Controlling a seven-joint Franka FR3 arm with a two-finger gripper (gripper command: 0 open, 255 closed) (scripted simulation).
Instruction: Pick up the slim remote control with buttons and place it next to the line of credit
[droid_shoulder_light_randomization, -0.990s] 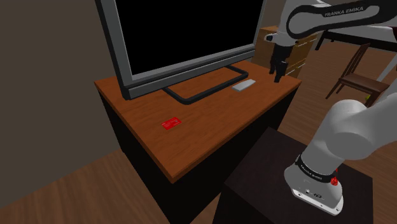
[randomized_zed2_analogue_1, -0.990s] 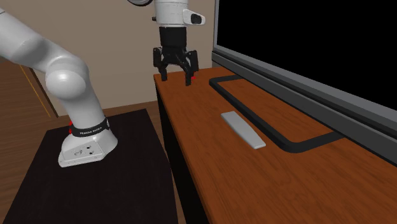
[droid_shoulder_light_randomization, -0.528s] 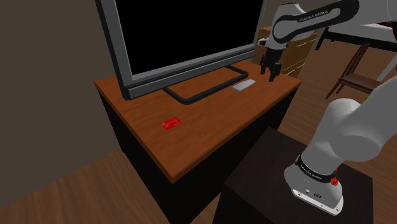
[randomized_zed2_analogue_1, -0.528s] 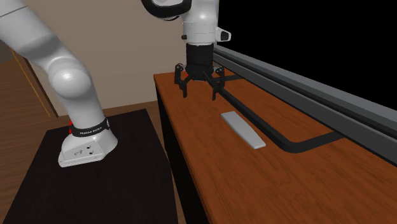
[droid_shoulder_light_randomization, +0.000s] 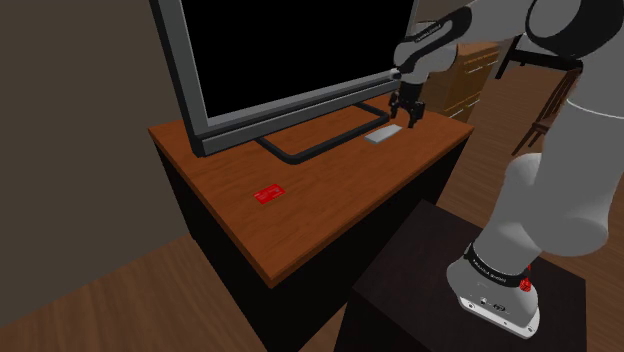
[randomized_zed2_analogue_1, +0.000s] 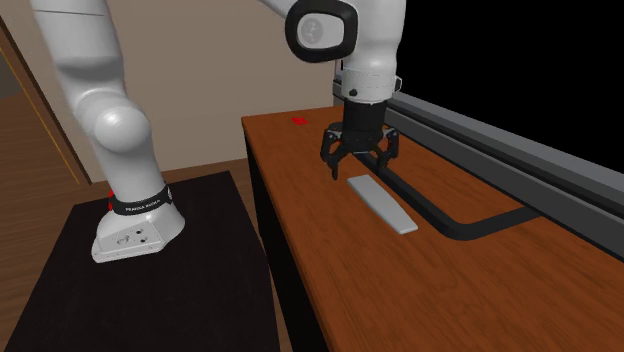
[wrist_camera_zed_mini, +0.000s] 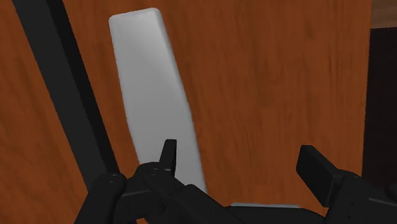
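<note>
Gripper (randomized_zed2_analogue_1: 360, 172) wide open, nothing held, hovers over one end of grey remote (randomized_zed2_analogue_1: 382, 204) on wood desk (droid_shoulder_light_randomization: 330, 190) beside black TV base (randomized_zed2_analogue_1: 470, 225), red card (droid_shoulder_light_randomization: 269, 194) well apart

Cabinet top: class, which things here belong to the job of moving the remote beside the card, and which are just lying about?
Belong to the job: grey remote; red card; tool, open above one end of the remote.
Just there: television; black stand under it.
</note>
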